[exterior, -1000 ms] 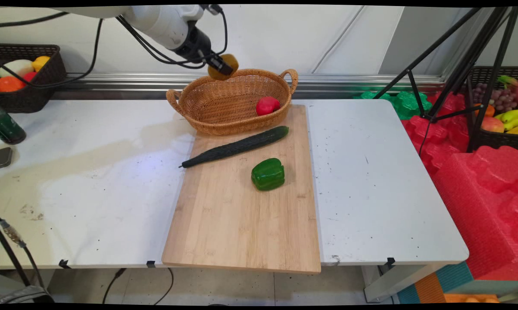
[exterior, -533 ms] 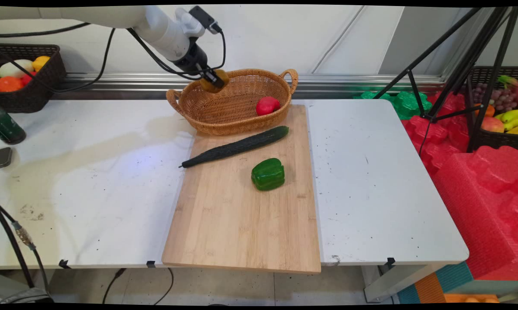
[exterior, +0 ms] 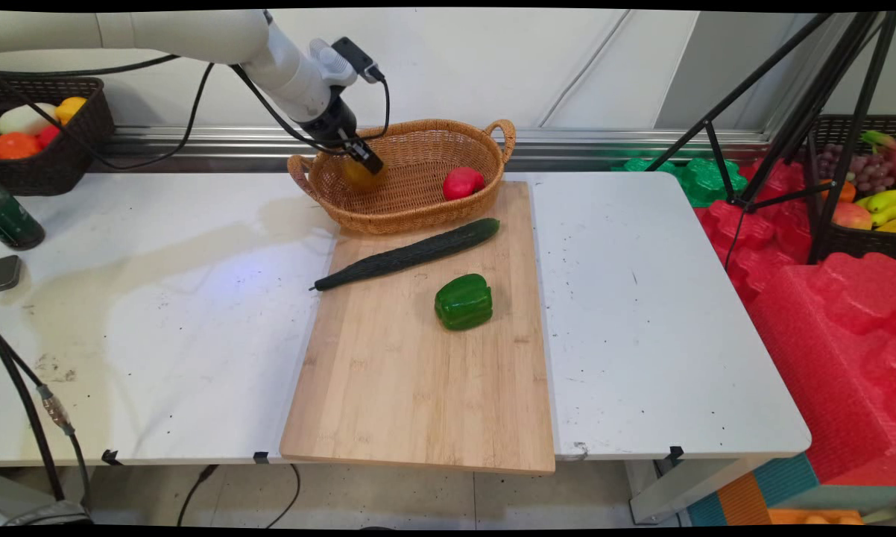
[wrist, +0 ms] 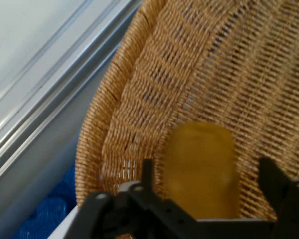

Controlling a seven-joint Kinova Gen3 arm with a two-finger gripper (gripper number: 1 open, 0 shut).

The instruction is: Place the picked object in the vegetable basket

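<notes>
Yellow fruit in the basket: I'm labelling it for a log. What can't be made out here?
Yellow fruit: main view, gripper covers its top; hand view, blurred, linkage hides its lower end; kind unclear.
Red fruit: main view, basket wall hides its underside.
Basket: hand view, mostly cut off.

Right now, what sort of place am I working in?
Probably a robot test bench, not a kitchen: a white table with a cutting board, camera tripod legs alongside and red foam mats stacked beside.
</notes>
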